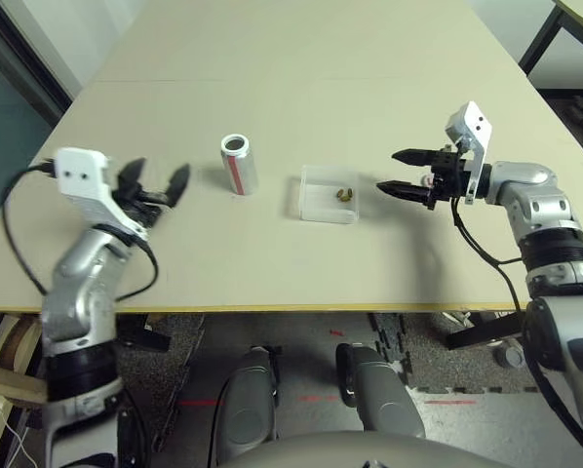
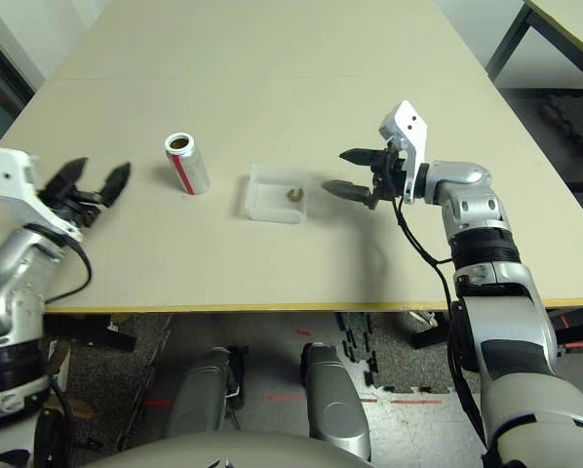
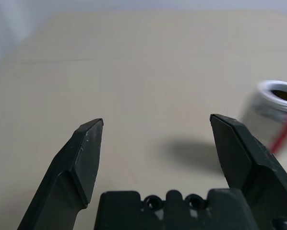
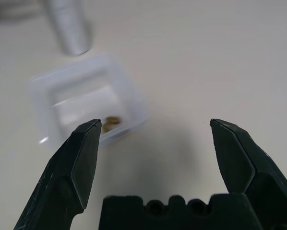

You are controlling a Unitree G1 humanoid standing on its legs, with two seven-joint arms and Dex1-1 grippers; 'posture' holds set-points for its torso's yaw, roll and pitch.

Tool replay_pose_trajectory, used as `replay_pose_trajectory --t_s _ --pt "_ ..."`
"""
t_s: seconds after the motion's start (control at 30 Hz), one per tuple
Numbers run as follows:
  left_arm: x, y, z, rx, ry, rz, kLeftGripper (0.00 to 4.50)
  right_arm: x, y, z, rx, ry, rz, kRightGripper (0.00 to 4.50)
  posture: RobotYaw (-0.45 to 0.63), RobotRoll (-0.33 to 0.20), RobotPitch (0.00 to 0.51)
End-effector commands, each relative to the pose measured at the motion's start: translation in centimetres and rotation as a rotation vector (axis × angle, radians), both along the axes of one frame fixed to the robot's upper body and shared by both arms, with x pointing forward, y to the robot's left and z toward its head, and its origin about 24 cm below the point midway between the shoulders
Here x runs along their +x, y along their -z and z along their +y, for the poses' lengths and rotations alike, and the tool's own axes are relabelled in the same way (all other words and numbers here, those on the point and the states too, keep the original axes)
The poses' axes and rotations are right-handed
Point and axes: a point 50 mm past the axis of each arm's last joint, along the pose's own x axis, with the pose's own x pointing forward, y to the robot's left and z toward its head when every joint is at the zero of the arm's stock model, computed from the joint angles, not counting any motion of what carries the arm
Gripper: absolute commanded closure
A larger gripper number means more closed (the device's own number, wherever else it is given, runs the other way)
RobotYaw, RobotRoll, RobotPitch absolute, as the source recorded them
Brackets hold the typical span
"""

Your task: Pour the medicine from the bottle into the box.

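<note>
Pills sit in the box [image 1: 316, 206] at mid-worktop, bottle [image 1: 239, 164] upright at the box's nine o'clock, top uncapped, so the pour looks done. Left gripper [image 1: 156, 181] and right gripper [image 1: 401, 172] both have fingers wide, holding nothing. Next, I'd judge, just clear the arms.

We see a silver-grey bottle [image 1: 239, 163] with a red stripe down its side at the upper left of centre, a clear whitish box [image 1: 328, 194] mid-frame holding brownish-gold medicine [image 1: 344, 193], a pale beige table [image 1: 301, 58], and black-fingered grippers on silver arms with white brackets.
</note>
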Motion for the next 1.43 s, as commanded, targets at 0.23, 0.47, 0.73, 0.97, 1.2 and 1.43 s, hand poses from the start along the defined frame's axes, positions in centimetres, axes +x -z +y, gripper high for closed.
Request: replay_pose_trajectory --t_s 0.23,0.47,0.73,0.97,1.2,1.43 --pt "1.9 -0.2 4.6 0.002 -0.122 0.028 0.03 0.1 -0.4 -4.0 0.15 0.372 -0.082 0.0 -0.03 0.0 0.162" --pt "3.4 -0.7 6.2 0.02 -0.163 0.018 0.03 -0.4 -0.1 -7.1 0.227 0.606 -0.114 0.0 -0.05 0.0 0.174" --pt "4.5 -0.7 6.8 0.023 -0.178 0.023 0.03 -1.4 0.9 -9.6 0.197 0.734 -0.123 0.0 -0.06 0.0 0.19" --pt "5.1 -0.6 7.1 0.005 -0.197 0.042 0.03 -2.0 1.7 -10.4 0.185 0.772 -0.114 0.0 -0.08 0.0 0.2" --pt "5.2 0.4 7.3 -0.011 -0.204 0.081 0.03 -2.1 2.0 -10.2 0.183 0.772 -0.112 0.0 -0.09 0.0 0.204" --pt "5.0 0.7 7.4 -0.002 -0.2 0.078 0.03 -2.2 2.3 -10.2 0.185 0.782 -0.107 0.0 -0.07 0.0 0.188"
